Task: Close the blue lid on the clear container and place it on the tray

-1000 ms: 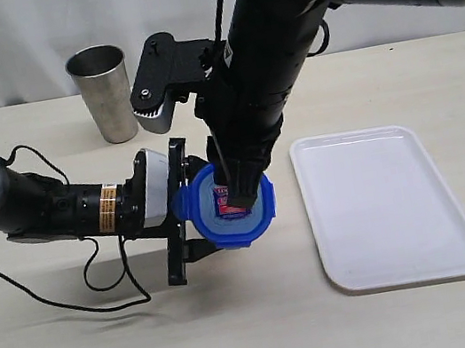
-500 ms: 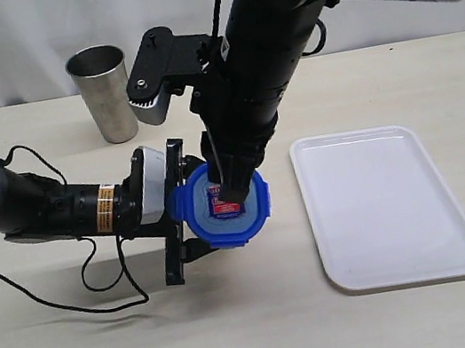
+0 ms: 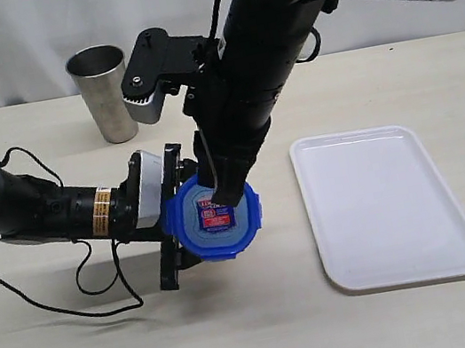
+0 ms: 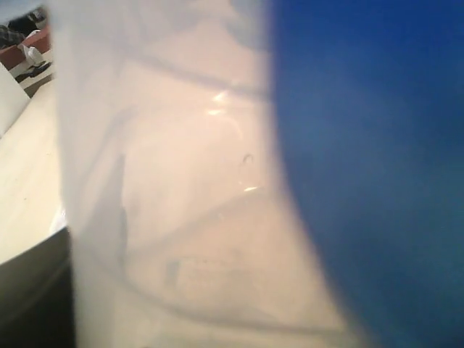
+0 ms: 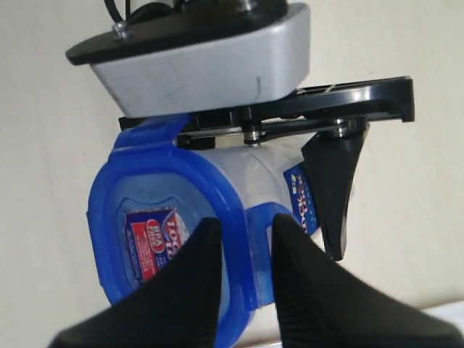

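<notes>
Found the clear container (image 5: 264, 181) held from the side by the left gripper (image 3: 175, 225), jaws clamped on its walls, one black finger (image 5: 332, 190) flat against the wall beside a printed label. Saw the blue lid (image 3: 214, 220) seated on the container's mouth, red-and-white sticker facing the exterior camera. Noted the right gripper (image 5: 243, 230) reaching down from above, jaws almost together and pinched on the lid's edge, one fingertip over the lid's top by the sticker and the other outside a side flap. Placed container and lid, in the exterior view, to the left of the white tray (image 3: 429, 265), apart from it and not on it. Could not tell whether the container's base touched the bench (image 3: 271, 338). Spotted a steel cup (image 3: 106, 93) upright at the back, well apart from both grippers. Made out only blurred clear wall and blue rim in the left wrist view.
</notes>
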Available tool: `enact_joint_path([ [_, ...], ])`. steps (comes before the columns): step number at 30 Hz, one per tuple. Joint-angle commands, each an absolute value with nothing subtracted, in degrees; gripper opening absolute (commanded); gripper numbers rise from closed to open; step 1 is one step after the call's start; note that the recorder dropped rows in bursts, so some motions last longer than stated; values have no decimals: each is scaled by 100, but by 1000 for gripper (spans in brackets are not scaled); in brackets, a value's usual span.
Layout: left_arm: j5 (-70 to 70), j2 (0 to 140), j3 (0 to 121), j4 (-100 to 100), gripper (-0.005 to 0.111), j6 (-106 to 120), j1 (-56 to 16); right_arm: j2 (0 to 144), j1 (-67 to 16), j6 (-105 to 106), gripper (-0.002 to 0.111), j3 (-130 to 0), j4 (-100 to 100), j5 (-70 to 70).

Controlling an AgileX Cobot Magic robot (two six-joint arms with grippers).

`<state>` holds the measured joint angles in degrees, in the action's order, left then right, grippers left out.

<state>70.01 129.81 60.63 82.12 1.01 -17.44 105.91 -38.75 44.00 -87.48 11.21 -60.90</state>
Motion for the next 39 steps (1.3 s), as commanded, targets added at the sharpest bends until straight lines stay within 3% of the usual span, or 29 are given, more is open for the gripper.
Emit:
enact_joint_path([
  [1,6996,12953,6081,7597,0,-611,-1800,11159,-3904,4342,19,-8487,1540,-6761],
  [6,6996,12953,6081,7576,0,-647,-1800,11218,-3851,4047,30,-8487,1374,-6695],
  [11,6996,12953,6081,7411,0,-944,-1800,11289,-3851,3981,30,-8516,1176,-6672],
  [21,6996,12953,6081,6973,0,-2673,-1581,10170,-3851,1829,30,-8597,-700,-4985],
  [27,6996,12953,6081,6909,0,-2894,-1504,9949,-3851,1418,30,-8585,-213,-4820],
  [30,6996,12953,6081,6931,0,-2893,-1504,10018,-3851,1418,22,-8437,0,-4820],
  [34,6996,12953,6081,6952,0,-3140,-1504,10199,-3851,1380,4,-8212,-180,-4795],
  [39,6996,12953,6081,6982,0,-3154,-1515,10276,-3851,744,5,-8164,-867,-4780],
])
